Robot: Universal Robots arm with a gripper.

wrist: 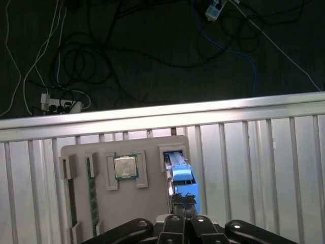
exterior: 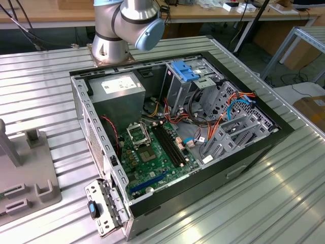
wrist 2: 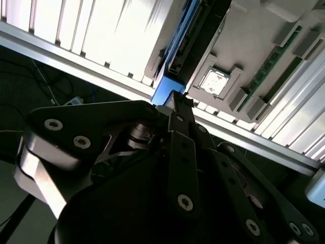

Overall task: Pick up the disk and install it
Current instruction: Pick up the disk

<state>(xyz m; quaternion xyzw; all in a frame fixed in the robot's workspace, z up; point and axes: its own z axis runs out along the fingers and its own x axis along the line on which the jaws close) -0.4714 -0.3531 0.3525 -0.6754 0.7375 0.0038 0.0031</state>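
The disk (wrist: 179, 170) stands on edge in a slot of the grey holder tray (wrist: 147, 203), dark with bright blue rails and a blue end tab. In the second wrist view the disk (wrist 2: 189, 38) runs away from the black fingers (wrist 2: 175, 104), whose tip meets the blue tab. My gripper (wrist: 184, 202) sits right over the disk's near end, its two fingers drawn together with nothing between them. The disk still rests in its slot. The open computer case (exterior: 177, 132) lies in the middle of the exterior view.
The holder tray (exterior: 30, 178) sits at the exterior view's left and carries a processor chip (wrist: 125, 166) and a memory stick (wrist: 92, 190). An upright drive cage with a blue latch (exterior: 185, 71) stands inside the case. Cables (wrist: 76, 61) lie on the floor past the table edge.
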